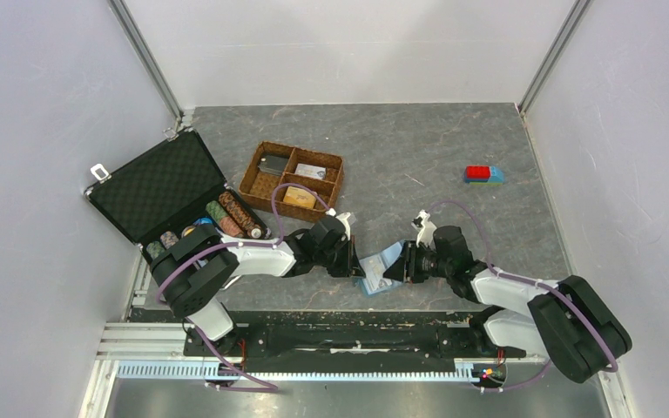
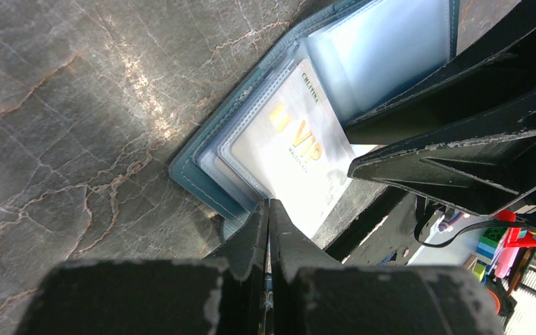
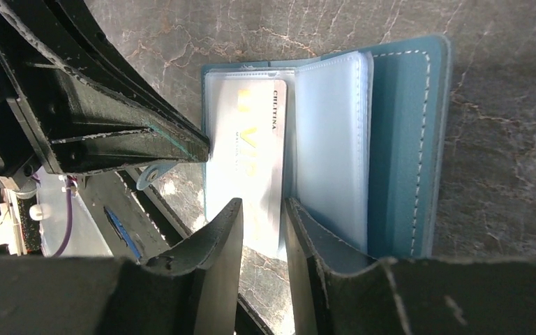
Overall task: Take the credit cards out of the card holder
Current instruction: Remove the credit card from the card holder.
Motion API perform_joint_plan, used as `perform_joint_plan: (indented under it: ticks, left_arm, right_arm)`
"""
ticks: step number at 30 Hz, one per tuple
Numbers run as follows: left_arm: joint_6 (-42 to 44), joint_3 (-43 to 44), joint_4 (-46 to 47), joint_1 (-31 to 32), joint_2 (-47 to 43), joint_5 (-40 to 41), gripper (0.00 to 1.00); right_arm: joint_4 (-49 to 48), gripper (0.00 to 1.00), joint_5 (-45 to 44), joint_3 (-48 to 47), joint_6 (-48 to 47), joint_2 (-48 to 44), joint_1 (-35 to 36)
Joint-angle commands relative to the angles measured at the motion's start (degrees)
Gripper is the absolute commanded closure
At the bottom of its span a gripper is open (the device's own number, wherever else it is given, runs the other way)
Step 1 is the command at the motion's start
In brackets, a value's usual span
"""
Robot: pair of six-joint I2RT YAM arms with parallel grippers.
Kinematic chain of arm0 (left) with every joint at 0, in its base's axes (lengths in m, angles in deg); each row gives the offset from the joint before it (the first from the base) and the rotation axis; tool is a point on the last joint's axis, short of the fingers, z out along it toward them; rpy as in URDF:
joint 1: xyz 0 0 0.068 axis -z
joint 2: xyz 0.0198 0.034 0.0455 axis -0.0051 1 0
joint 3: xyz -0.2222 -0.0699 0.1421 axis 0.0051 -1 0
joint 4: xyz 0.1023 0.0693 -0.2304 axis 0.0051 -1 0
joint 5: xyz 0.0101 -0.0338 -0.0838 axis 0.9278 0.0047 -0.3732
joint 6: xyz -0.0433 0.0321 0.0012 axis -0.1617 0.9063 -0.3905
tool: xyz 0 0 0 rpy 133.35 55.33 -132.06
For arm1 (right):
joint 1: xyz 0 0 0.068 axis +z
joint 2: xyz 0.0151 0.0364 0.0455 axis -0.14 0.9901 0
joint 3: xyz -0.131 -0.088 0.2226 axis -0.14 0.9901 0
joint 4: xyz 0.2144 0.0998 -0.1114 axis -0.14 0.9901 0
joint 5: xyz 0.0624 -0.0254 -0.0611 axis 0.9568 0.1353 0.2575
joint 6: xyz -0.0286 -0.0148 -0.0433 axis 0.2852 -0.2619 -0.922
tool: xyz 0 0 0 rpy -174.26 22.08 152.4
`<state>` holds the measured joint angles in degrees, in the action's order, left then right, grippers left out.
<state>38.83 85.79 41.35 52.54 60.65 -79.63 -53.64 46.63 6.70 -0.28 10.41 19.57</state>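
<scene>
Broadly, the grey marbled table (image 1: 453,148) carries every item. The largest item is the black foam-lined case (image 1: 152,187), which stands with its lid open at the far left. Just to its right is the brown wicker tray (image 1: 305,151), which has three compartments. The objects in the tray are too small to identify. Both the case and the tray are well apart from the grippers.

The card holder (image 1: 381,266) lies close to the table's near edge, between the two arms. It is open, with the teal outer cover down on the table. The light-blue inner face and the clear plastic sleeves (image 3: 328,139) face up.

- **Left gripper (image 2: 269,206):** The fingers are pressed together. The tips pinch the outer edge of the holder half that bears the card.
- **Right gripper (image 3: 262,202):** The fingers are apart with a narrow gap. The tips hang over one end of the card, and neither finger clamps anything.

One credit card (image 3: 248,125) is visible. It is white with gold "VIP" lettering and sits in the topmost sleeve, just beside the fold, within the holder's outline. Whether more cards sit in the sleeves beneath it cannot be determined.

Striped poker chips (image 1: 226,218) lie in rows in the lower half of the case. A small red-and-blue block (image 1: 483,174) lies toward the far right of the table, well apart from everything else.
</scene>
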Motion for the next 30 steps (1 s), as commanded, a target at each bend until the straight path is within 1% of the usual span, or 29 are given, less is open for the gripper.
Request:
perform_joint_plan:
  ticks: [1, 4, 6, 9, 12, 17, 20, 22, 24, 25, 28, 30]
  left_arm:
    - [-0.20, 0.36, 0.08, 0.66, 1.01, -0.11, 0.94]
    - [-0.57, 0.23, 0.65, 0.71, 1.14, -0.42, 0.95]
    - [-0.66, 0.17, 0.65, 0.70, 1.22, -0.39, 0.95]
    - [-0.97, 0.09, 0.65, 0.73, 1.19, -0.29, 0.95]
    - [-1.19, 0.01, 0.65, 0.92, 1.18, 0.01, 0.95]
    - [-1.19, 0.05, 0.65, 1.04, 1.70, 0.10, 0.95]
    - [-1.10, 0.11, 0.63, 1.10, 2.34, 0.18, 0.96]
    - [-1.27, 0.00, 0.65, 1.10, 2.61, 0.61, 0.96]
    - [-1.37, -0.09, 0.65, 1.08, 2.76, 0.94, 0.96]
    - [-1.37, -0.12, 0.65, 1.10, 2.89, 1.13, 0.96]
    - [-1.13, -0.22, -0.12, 1.10, 3.26, 1.89, 0.96]
    - [-0.93, -0.44, -0.29, 1.09, 3.45, 2.23, 0.95]
  right_arm:
    - [4.69, 0.69, -2.18, -1.42, -2.47, 1.37, 0.16]
    - [2.73, 0.69, -0.09, -0.43, -1.17, 2.40, 0.15]
    - [3.00, 0.68, -0.19, -0.61, -1.18, 2.93, 0.14]
    - [5.59, 0.63, -1.55, -1.87, -1.56, 3.97, 0.16]
    - [6.57, 0.64, -1.23, -2.96, -2.35, 4.58, 0.16]
    - [4.68, 0.73, 1.66, -3.04, -3.19, 4.26, 0.14]
    - [0.98, 0.80, 2.85, -1.96, -2.37, 3.49, -0.36]
    - [-2.99, 0.88, 3.62, -0.91, -1.50, 3.43, -0.75]
    - [-6.01, 0.98, 5.35, 0.22, -0.86, 4.44, -1.75]
    - [-7.34, 1.00, 6.80, 0.69, -0.47, 5.11, -2.38]
    - [-10.35, 1.00, 10.09, 1.98, -0.01, 5.84, -4.65]
    - [-9.43, 1.00, 11.26, 2.06, -1.09, 5.34, -6.10]
